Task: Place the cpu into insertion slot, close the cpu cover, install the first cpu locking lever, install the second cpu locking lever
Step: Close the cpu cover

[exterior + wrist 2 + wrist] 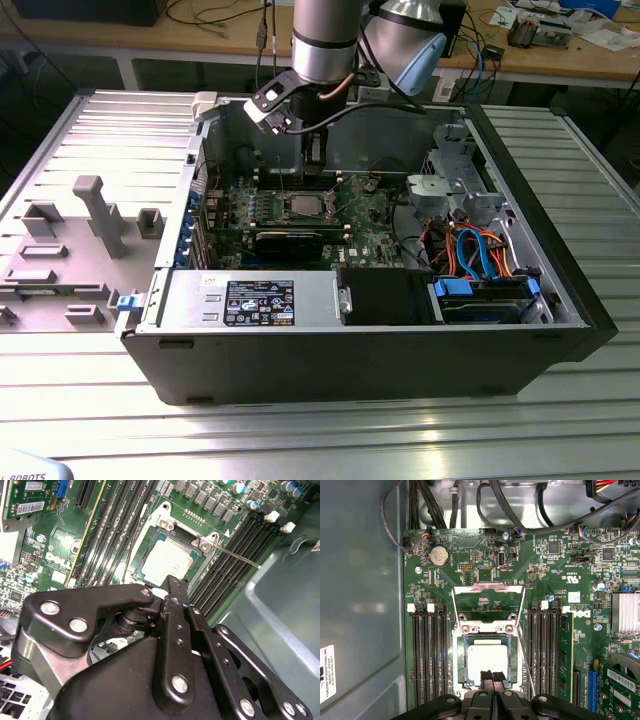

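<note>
The cpu (487,662), a flat square chip with a matte silver-grey metal top, is lying seated in the insertion slot (464,650), a dark square recess with a silvery rim set into the glossy green motherboard (555,575). In the second wrist view the cpu (167,562) is showing the same pale brushed face. In the exterior view it (305,207) is sitting deep inside the open black computer case (400,350), which is resting on a ribbed metal tabletop (300,430).

The cpu cover (489,602), a thin silvery frame with a central window, is standing swung open on its hinge at the far edge of the slot, with green board showing through its window. A locking lever (526,665), a slim bare metal rod, is running alongside the slot, not latched down. Long black memory slots (427,655) with white clips are flanking the socket on both sides, and a round silver coin cell (439,556) is sitting further up the board.

The gripper (492,675), built of black matte links with bright rivets, is hanging just over the near edge of the cpu. Its narrow ridged pads (487,676) are pressing together with nothing between them. Whether the tips are touching the chip, I cannot tell. In the second wrist view the gripper (177,586) is pointing at the same edge.
</note>
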Controlling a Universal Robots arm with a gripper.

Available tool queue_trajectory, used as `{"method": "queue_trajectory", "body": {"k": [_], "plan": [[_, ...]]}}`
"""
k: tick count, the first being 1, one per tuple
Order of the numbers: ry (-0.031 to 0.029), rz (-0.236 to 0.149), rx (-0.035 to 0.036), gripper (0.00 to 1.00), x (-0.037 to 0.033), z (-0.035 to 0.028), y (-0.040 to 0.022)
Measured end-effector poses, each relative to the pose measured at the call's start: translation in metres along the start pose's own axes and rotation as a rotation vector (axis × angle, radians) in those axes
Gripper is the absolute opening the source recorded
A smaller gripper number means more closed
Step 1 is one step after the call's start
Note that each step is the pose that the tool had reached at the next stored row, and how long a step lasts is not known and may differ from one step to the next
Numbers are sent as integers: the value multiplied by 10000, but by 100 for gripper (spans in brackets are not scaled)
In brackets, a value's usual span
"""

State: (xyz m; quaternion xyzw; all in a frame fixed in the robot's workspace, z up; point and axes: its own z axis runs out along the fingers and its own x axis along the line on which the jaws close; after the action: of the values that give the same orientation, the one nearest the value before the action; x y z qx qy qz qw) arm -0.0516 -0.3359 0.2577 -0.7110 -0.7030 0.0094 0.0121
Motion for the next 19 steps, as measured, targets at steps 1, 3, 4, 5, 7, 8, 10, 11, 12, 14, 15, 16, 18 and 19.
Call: {"method": "queue_trajectory", "body": {"k": [1, 3, 4, 5, 7, 8, 10, 11, 12, 14, 15, 16, 18, 19], "plan": [[0, 0, 0, 11, 0, -2, 0], [0, 0, 0, 11, 0, -7, 0], [-1, 0, 1, 11, 0, -11, -1], [-1, 0, 0, 11, 0, -13, 0], [0, 0, 0, 11, 0, -15, 0], [0, 0, 0, 11, 0, -15, -1], [0, 0, 0, 11, 0, -17, -1], [0, 0, 0, 11, 0, -17, -1], [0, 0, 1, 11, 0, -17, -1], [-8, 0, 3, 11, 0, -28, -1], [-7, -1, 1, 11, 1, -32, 0], [-6, 0, -1, 11, 2, -38, -1], [-11, 1, 1, 11, 1, -46, -2], [-12, 1, 2, 11, 1, -51, -2]]}}
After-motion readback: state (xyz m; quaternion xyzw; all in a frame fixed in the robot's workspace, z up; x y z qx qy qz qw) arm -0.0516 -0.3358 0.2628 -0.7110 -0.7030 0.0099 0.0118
